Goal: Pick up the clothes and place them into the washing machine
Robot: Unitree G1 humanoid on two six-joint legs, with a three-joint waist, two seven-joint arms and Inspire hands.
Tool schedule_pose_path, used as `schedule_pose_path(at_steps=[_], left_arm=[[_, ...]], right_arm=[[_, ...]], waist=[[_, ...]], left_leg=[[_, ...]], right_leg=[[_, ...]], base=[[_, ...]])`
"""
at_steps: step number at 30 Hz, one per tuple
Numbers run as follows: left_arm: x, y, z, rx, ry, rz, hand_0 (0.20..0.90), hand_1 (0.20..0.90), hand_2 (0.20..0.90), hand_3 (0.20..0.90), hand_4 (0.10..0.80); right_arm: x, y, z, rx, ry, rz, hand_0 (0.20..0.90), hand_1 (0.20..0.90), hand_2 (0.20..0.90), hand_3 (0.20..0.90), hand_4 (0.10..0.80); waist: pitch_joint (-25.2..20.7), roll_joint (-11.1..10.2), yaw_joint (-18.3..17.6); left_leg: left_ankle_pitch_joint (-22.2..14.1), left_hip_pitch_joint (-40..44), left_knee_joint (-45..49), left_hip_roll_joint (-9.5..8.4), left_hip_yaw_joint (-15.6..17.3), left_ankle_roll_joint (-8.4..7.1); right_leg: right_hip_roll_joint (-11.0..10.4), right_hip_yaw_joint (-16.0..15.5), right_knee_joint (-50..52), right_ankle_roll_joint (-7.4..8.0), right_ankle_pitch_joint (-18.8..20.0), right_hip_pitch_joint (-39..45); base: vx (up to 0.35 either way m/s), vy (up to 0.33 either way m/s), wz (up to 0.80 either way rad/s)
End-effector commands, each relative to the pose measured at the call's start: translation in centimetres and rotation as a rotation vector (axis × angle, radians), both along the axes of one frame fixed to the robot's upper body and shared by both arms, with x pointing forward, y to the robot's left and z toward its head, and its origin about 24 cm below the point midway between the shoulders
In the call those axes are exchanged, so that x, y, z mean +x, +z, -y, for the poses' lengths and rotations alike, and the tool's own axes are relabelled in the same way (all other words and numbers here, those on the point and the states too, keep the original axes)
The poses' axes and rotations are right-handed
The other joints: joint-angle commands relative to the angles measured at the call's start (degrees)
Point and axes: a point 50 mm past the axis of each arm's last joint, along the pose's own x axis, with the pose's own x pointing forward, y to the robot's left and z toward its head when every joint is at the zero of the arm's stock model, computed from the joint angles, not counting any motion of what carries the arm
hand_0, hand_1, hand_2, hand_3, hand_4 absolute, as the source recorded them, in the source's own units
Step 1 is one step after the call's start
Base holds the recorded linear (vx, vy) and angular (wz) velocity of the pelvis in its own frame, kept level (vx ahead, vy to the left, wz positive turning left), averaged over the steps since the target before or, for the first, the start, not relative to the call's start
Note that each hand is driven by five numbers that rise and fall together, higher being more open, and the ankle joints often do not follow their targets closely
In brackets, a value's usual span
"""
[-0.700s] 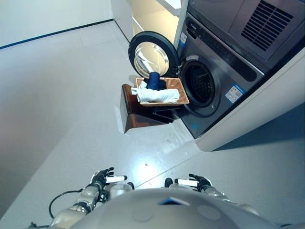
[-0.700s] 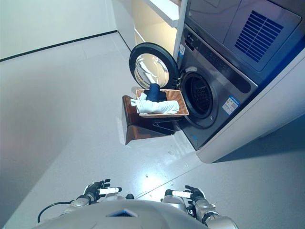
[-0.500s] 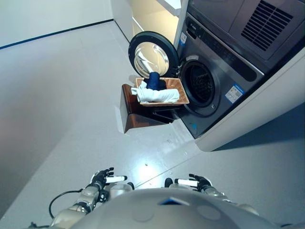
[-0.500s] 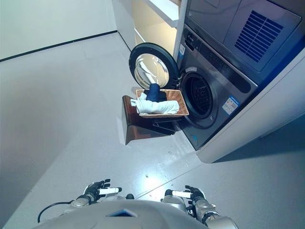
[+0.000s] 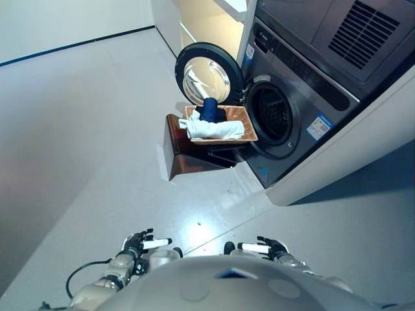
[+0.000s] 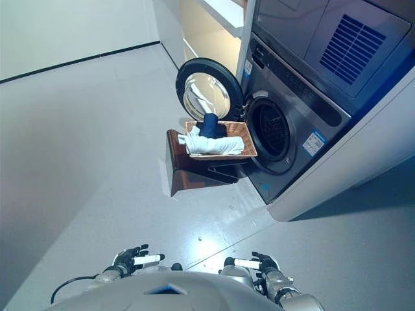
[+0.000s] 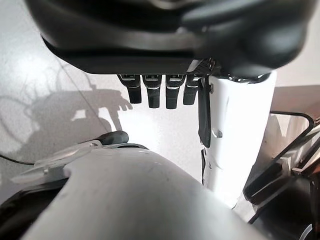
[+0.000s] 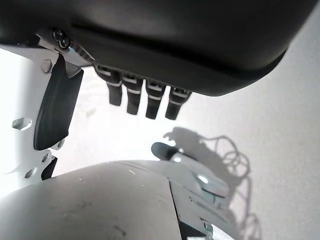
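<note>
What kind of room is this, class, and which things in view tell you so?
Probably a laundry area: a front-loading washing machine with its round door open, and a basket of clothes before it.

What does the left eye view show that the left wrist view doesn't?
The left eye view shows the washing machine, its open door, the basket holding white cloth and dark cloth, and the right hand. Only the left wrist view shows the left hand's fingers close, straight, holding nothing. Both show the left hand and grey floor.
</note>
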Motion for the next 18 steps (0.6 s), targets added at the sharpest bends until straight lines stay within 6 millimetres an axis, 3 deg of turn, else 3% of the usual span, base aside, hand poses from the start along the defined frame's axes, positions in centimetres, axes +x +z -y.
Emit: schedule_pose_path(at_steps=[1, 11, 18], left_arm=[[2.1, -0.2, 2.0, -0.034, -0.019, 0.028, 0.900, 0.900, 0.900, 0.900, 0.800], [2.2, -0.1, 1.8, -0.016, -0.043, 0.027, 0.900, 0.900, 0.900, 0.900, 0.800], [3.6, 0.6, 0.0, 0.089, -0.042, 0.087, 0.900, 0.900, 0.900, 0.900, 0.800]], right_arm=[[1.5, 0.4, 1.3, -0.035, 0.019, 0.015, 0.900, 0.900, 0.900, 0.900, 0.800], [1.3, 0.4, 1.4, -0.037, 0.017, 0.004, 0.900, 0.900, 0.900, 0.900, 0.800], [2.3, 0.6, 1.5, -0.054, -0.015, 0.040, 0.900, 0.900, 0.900, 0.900, 0.800]], waist=[[0.15, 0.05, -0.03], [0.26, 0.01, -0.09], [1.77, -0.45, 0.02]], left_leg=[[-1.72, -1.52, -0.40, -0.48, -3.84, -3.02], [-2.06, -1.14, -0.40, -0.53, -3.74, -2.84], [-3.47, -3.19, 2.50, -1.51, -3.22, -1.20]], right_leg=[[1.11, -3.00, 1.03, 0.03, -1.83, 0.84], [1.07, -2.84, 1.11, 0.09, -1.90, 0.95], [0.22, -1.07, 4.60, 0.26, -2.39, -1.99]], base=[[0.000, 0.000, 0.00], [0.000, 0.000, 0.00], [-0.032, 0.052, 0.00]])
